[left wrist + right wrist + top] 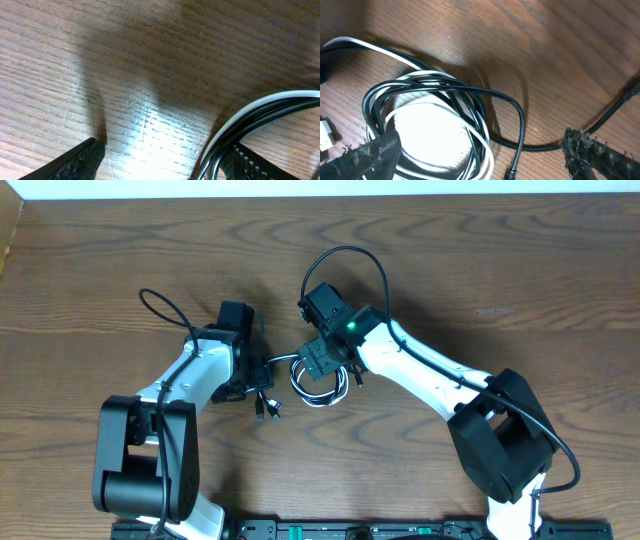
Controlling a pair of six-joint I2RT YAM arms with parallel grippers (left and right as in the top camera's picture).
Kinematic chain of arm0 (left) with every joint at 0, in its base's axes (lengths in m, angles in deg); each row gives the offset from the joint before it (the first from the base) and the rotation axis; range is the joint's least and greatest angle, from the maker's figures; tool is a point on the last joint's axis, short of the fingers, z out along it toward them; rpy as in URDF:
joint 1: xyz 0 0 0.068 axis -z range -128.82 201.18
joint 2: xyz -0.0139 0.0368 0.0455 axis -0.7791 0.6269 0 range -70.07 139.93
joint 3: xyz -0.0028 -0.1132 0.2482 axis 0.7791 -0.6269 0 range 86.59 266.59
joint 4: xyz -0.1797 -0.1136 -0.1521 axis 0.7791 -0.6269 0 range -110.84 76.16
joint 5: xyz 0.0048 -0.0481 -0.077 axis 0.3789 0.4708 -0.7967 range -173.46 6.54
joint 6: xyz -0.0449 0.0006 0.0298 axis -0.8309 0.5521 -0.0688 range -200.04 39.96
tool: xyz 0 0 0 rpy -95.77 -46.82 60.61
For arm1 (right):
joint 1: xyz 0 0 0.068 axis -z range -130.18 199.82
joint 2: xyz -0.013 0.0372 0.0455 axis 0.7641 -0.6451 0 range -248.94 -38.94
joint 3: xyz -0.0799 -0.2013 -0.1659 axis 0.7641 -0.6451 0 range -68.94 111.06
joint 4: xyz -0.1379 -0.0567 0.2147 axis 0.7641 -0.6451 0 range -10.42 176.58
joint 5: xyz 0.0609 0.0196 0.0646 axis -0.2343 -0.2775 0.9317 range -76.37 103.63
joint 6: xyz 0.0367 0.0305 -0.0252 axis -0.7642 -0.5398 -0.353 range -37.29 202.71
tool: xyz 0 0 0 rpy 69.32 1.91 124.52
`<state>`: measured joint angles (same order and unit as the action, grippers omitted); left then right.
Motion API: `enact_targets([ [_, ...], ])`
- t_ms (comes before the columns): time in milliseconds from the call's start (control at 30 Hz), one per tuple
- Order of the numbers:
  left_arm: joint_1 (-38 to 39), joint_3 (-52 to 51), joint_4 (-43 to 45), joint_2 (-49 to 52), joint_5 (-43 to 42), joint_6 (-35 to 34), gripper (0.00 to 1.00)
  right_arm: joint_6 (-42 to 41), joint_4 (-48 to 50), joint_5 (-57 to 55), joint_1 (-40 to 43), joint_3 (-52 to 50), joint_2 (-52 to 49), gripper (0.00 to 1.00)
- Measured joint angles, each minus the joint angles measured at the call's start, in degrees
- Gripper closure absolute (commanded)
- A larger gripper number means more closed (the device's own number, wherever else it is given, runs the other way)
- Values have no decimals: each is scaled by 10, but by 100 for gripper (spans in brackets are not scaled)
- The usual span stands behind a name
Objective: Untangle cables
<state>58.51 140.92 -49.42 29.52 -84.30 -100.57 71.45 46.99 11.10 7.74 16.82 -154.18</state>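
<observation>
Evidently, no cord is separated yet: the cables (427, 80) form one tangled coil beneath the wide-open, empty right gripper (480, 160). The left gripper (160, 165), also open and empty, has strands beside one finger.

Brown wood-grain table (100, 260), glossy, lamp glare.

The table (500, 260) is brown wood with clear grain, smooth, with a soft sheen that catches the light. The cables (435, 85) have smooth, glossy black and white sheaths, plastic by the look. The pads (600, 152) of the jaws are matt black and rough. The right arm (420, 375) has glossy white shells.
</observation>
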Motion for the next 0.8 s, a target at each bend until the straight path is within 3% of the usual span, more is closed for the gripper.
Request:
enact_targets([
  [167, 1, 0, 1, 0, -6, -1, 67, 0, 0, 7, 0, 0, 0, 1],
  [233, 0, 0, 1, 0, -5, 0, 73, 0, 0, 19, 0, 0, 0, 3],
  [333, 0, 0, 1, 0, -6, 1, 76, 2, 0, 42, -2, 0, 0, 19],
  [400, 1, 0, 1, 0, -5, 0, 76, 2, 2, 54, -5, 0, 0, 36],
  [433, 1, 0, 1, 0, -6, 0, 76, -1, 2, 58, -6, 0, 0, 60],
  [467, 1, 0, 2, 0, -6, 0, 76, -5, 3, 62, -7, 0, 0, 76],
  [500, 1, 0, 2, 0, -6, 0, 76, -9, 3, 65, -8, 0, 0, 88],
  [533, 0, 0, 2, 0, -5, 0, 76, -13, 3, 67, -10, 0, 0, 94],
  [600, 0, 0, 2, 0, -6, 0, 78, -27, 3, 69, -12, 0, 0, 99],
  [800, 1, 0, 2, 0, -5, 0, 90, -49, 2, 73, -22, 0, 0, 97],
])
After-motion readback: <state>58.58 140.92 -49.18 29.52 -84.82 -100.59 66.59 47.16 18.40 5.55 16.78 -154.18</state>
